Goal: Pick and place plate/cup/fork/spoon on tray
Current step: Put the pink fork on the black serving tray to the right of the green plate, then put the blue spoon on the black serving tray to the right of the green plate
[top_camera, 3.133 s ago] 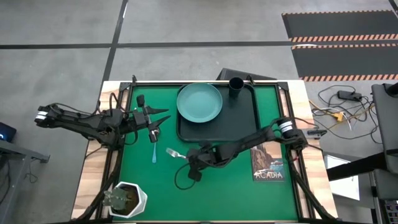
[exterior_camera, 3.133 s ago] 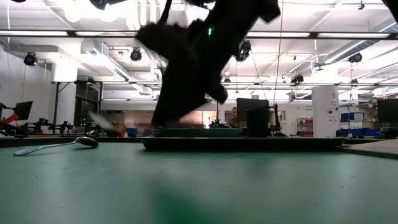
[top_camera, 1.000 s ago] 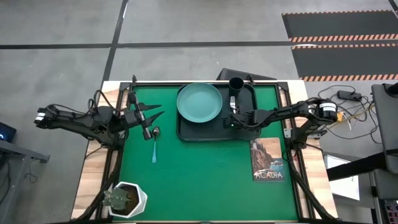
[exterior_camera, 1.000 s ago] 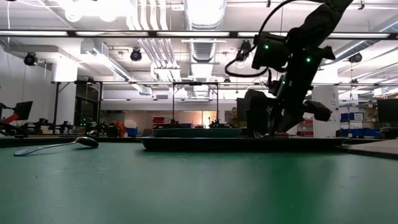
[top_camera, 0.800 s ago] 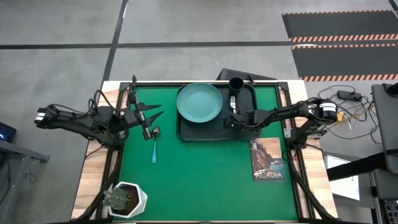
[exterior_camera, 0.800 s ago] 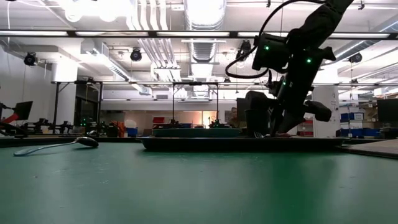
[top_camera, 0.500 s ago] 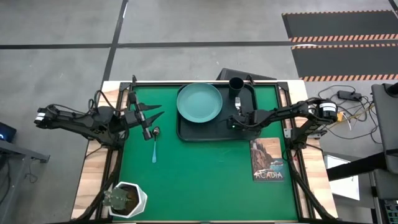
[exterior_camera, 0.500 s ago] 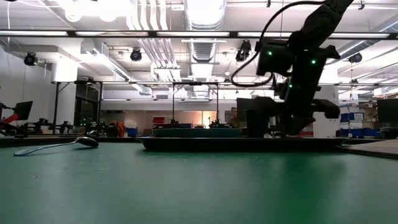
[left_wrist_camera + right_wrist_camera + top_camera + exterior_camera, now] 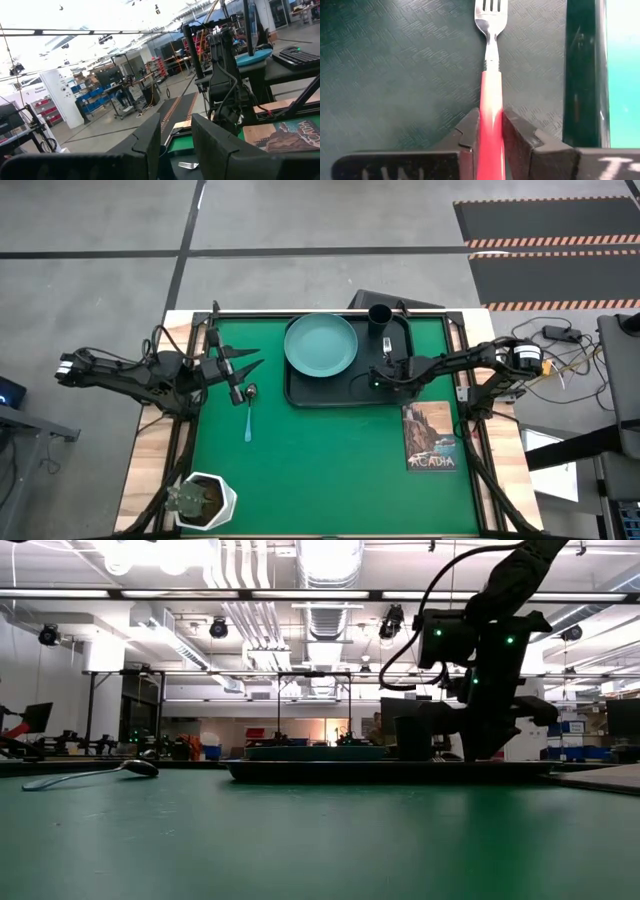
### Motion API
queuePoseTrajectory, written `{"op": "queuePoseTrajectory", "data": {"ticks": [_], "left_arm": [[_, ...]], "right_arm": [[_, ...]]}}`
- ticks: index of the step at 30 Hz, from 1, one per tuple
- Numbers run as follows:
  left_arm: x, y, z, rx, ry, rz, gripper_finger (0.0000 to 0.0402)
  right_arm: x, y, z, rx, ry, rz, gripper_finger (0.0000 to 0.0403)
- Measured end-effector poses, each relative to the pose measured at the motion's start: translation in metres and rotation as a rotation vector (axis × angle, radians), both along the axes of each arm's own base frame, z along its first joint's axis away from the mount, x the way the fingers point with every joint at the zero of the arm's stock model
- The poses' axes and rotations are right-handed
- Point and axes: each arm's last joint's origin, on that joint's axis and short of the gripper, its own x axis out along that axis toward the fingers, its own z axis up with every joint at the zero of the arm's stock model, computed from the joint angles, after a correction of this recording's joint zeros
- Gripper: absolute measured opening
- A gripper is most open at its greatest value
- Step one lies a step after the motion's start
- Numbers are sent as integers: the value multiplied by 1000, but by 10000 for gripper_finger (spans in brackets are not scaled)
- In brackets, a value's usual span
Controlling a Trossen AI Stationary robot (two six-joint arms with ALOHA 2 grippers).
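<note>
The black tray (image 9: 400, 390) holds the teal plate (image 9: 320, 345) and the black cup (image 9: 380, 317). My right gripper (image 9: 385, 370) is low over the tray's right part, next to the plate, shut on the pink-handled fork (image 9: 491, 75). The fork also shows in the left wrist view (image 9: 189, 165). The blue-handled spoon (image 9: 248, 415) lies flat on the green mat left of the tray. My left gripper (image 9: 238, 375) is open and empty well above and to the far side of the spoon's bowl. My right gripper pinches the fork's pink handle (image 9: 491, 107) between its two fingers (image 9: 469, 132), which come from above. The fork runs forward out of the fingers, and its tines (image 9: 490, 7) point toward the cup. The fork lies flat on the tray's floor (image 9: 395, 65).
The tray's raised right edge (image 9: 580, 70) is close beside the fork. The ACADIA book (image 9: 432, 438) lies near the tray's right near corner. A white pot with a plant (image 9: 203, 500) stands at the near left corner. Open green mat (image 9: 330, 460) lies in front of the tray.
My right gripper has moved a long way, from over the open mat to over the tray, and turned more upright, still holding the fork.
</note>
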Motion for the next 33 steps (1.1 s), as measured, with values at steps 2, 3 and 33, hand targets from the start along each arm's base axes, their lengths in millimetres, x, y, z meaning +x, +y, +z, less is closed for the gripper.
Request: {"op": "queuePoseTrajectory", "data": {"ticks": [2, 3, 33], "left_arm": [[0, 0, 0, 0, 0, 0, 91], [0, 0, 0, 0, 0, 0, 91], [2, 0, -3, -34, 1, -7, 91]], "right_arm": [[0, 0, 0, 0, 2, 0, 69], [-1, 0, 0, 1, 3, -2, 77], [-11, 45, 71, -146, -163, 379, 97]]}}
